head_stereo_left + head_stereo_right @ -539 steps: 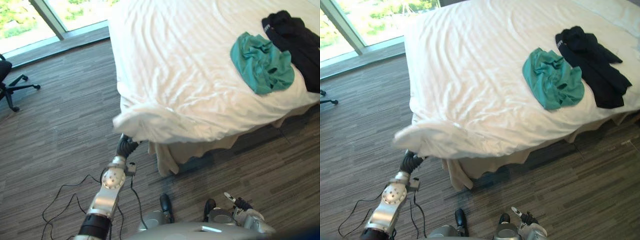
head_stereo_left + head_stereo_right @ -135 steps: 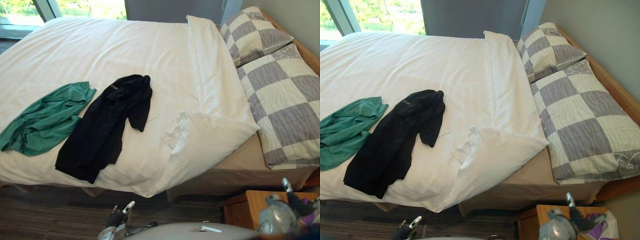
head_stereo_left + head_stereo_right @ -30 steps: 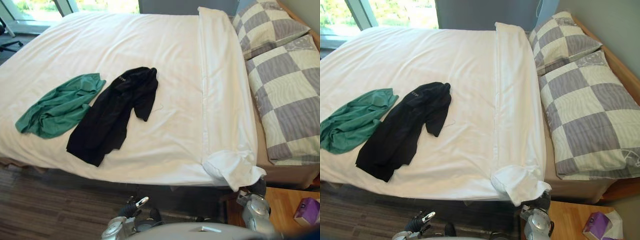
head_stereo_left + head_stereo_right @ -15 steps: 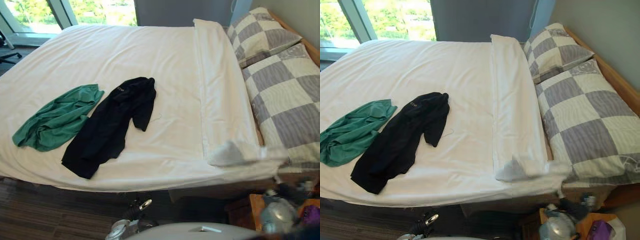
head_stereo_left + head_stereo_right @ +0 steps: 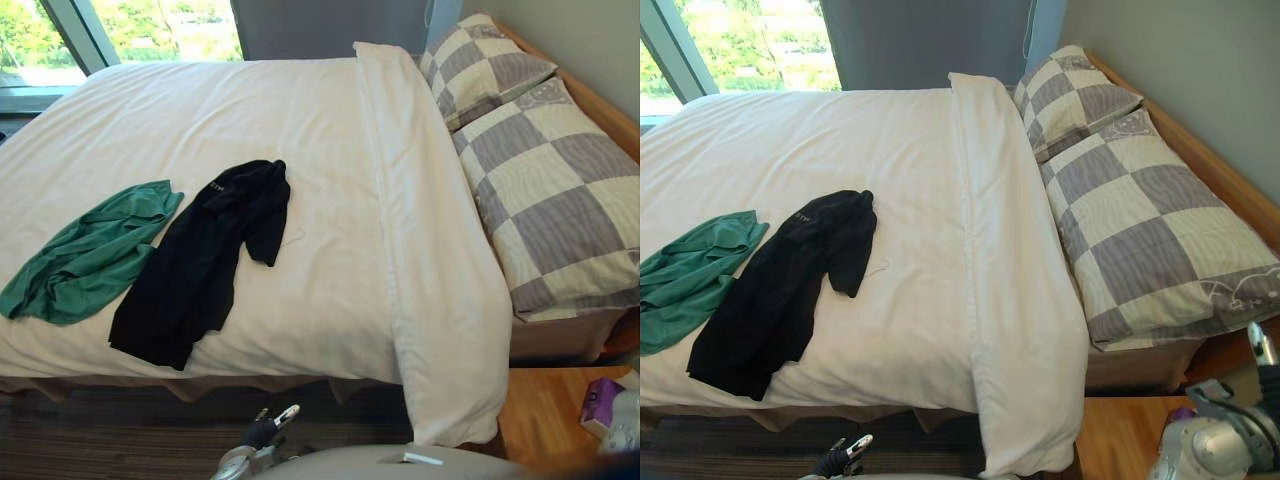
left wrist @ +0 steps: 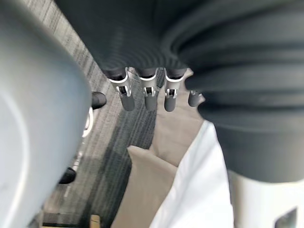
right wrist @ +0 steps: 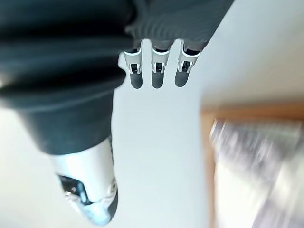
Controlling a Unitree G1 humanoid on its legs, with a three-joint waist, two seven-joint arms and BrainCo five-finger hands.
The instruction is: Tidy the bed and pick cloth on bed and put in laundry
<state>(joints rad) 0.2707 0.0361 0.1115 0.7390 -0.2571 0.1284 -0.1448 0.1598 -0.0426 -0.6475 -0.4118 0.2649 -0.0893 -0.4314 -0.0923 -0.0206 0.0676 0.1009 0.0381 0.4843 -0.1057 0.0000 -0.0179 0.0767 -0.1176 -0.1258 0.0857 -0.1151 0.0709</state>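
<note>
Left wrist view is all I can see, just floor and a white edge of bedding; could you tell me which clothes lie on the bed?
Observer: A green garment and a black shirt lie side by side on the white duvet, toward the robot's left.
Operator: Thank you; does the right hand hold anything?
Observer: No, the right hand is open and empty, raised high near the checked pillows.

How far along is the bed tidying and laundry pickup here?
Done: the white duvet lies smooth, its folded-back band straight beside the pillows. In hand: nothing; the left hand and right hand are open and empty. Left: the green garment and black garment still lie on the duvet.
</note>
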